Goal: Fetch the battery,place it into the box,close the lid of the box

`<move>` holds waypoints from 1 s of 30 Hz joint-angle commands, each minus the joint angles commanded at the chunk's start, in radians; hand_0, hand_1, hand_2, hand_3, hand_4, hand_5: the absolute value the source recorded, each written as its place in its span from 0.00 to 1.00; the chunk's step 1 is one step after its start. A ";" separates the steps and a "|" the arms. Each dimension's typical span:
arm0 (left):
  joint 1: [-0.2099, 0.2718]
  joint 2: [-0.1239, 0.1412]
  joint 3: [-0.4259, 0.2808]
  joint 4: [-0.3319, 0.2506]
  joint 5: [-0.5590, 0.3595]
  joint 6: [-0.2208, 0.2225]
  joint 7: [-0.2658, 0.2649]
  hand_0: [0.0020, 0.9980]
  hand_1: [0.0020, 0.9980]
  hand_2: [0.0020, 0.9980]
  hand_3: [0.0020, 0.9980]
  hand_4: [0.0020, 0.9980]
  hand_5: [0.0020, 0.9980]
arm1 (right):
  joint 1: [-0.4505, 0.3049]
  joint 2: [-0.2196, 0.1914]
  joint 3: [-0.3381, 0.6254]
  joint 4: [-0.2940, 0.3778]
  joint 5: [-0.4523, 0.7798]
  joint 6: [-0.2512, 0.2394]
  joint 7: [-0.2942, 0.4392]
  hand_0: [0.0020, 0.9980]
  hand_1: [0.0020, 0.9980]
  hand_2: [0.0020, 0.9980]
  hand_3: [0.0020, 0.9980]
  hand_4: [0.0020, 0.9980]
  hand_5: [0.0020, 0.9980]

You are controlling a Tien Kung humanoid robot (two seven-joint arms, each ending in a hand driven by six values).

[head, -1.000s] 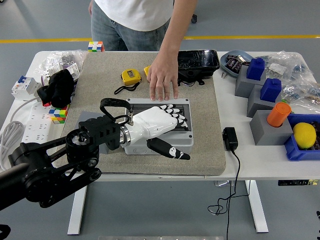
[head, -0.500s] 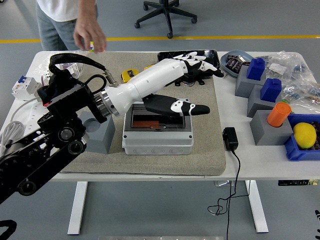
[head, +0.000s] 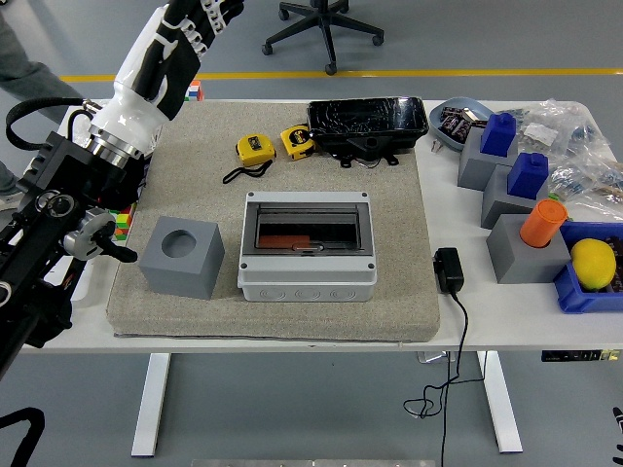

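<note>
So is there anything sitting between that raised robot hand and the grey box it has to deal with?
Nothing visible blocks the way. The left hand is lifted high at the far left corner, and only a yellow tape measure lies on the mat between it and the box. The grey cube stands left of the box and the yellow tape measures behind it.

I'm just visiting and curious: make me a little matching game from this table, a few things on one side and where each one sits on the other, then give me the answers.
Things:
1. grey box
2. grey cube with a round hole
3. yellow tape measures
4. lemon

Places:
A. in the blue tray at the table's right edge
B. middle of the mat
C. far part of the mat, beside the black tray
D. left part of the mat, near its front edge

Pairs: 1-B, 2-D, 3-C, 4-A
</note>
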 joint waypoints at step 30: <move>0.321 0.026 -0.462 -0.055 0.818 0.118 0.182 0.98 0.99 0.94 0.91 1.00 1.00 | -0.012 0.009 0.034 0.000 -0.043 -0.001 -0.006 0.79 0.75 0.75 0.80 1.00 1.00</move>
